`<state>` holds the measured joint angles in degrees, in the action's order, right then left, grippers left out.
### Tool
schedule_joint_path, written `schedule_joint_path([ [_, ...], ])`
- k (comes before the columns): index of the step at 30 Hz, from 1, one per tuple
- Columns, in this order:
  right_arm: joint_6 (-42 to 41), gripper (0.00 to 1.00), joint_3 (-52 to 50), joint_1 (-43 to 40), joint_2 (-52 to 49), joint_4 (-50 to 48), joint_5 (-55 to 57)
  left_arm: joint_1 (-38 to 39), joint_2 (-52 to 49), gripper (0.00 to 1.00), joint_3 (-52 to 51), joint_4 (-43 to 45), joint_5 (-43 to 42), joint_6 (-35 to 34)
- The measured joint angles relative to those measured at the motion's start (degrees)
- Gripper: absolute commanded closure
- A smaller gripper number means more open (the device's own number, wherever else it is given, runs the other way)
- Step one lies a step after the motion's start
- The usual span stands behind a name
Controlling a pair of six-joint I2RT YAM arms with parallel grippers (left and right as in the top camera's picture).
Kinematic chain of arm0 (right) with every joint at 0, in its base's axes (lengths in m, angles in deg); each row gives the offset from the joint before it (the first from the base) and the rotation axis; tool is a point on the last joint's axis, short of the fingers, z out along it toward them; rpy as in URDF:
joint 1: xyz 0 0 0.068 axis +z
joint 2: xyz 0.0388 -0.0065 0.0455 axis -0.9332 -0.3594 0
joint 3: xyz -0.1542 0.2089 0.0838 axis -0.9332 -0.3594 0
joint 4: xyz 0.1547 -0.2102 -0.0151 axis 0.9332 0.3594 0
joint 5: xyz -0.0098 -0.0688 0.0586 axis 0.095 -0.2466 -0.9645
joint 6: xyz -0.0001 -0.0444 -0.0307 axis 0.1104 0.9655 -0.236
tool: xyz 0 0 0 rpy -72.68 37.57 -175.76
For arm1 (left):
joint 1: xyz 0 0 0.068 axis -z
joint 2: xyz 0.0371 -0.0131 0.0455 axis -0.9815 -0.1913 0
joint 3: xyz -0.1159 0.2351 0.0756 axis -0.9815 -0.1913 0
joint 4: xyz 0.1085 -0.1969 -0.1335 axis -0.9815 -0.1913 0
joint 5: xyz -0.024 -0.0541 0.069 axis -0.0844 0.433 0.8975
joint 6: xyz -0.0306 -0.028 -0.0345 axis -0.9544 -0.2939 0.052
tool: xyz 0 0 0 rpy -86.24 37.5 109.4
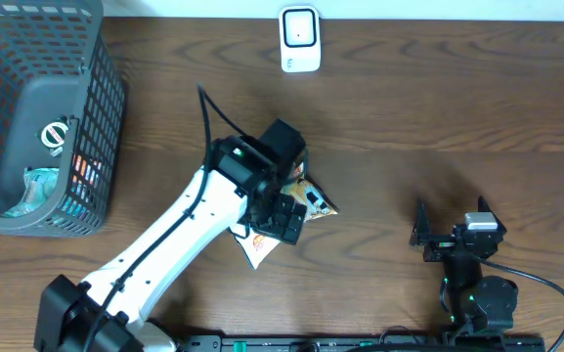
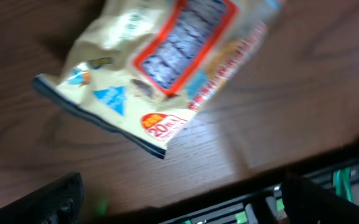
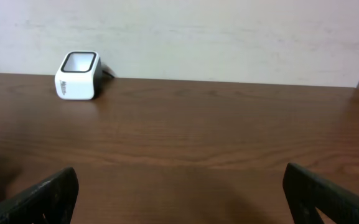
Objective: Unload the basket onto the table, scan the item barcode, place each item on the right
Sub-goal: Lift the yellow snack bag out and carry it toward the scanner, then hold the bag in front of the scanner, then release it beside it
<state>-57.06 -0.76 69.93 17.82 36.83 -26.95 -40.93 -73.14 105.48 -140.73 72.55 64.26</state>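
Wide open and empty: left claw (image 1: 283, 217) and right claw (image 1: 450, 235); snack packet (image 1: 316, 202) flat on the table (image 1: 457, 117).

The snack packet lies well in front of the white barcode scanner (image 1: 300, 39), toward the robot. The left claw hangs over it, fingers spread and apparently not touching it, though the wrist view is blurred. The right claw, spread just as wide, sits farther from the scanner, off to its right. A grey mesh basket (image 1: 106, 108) stands to the scanner's left.

Left arm (image 1: 179, 230): stretched from near left toward centre.
Left claw (image 1: 282, 210): pointing down, jaws wide apart.
Right arm (image 1: 482, 293): folded, near right.
Right claw (image 1: 452, 220): jaws wide apart, empty.
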Motion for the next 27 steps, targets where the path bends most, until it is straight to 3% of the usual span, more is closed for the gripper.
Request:
schedule_joint_path([
  [12,0.0,0.01,0.0,0.0,0.0,0.0,0.02,3.69,-0.87,0.0,-8.0,14.16,5.27,5.09],
  [24,0.0,0.01,0.0,0.0,0.0,0.0,0.0,3.69,-13.55,0.0,-9.2,22.8,9.94,8.48],
  [25,0.0,0.01,0.0,0.0,0.0,0.0,0.0,3.69,-14.62,0.01,-9.2,22.99,10.19,8.52],
  [27,0.0,0.01,0.0,0.0,0.0,0.0,0.02,3.69,-16.72,0.15,-9.2,23.63,11.21,8.57],
])
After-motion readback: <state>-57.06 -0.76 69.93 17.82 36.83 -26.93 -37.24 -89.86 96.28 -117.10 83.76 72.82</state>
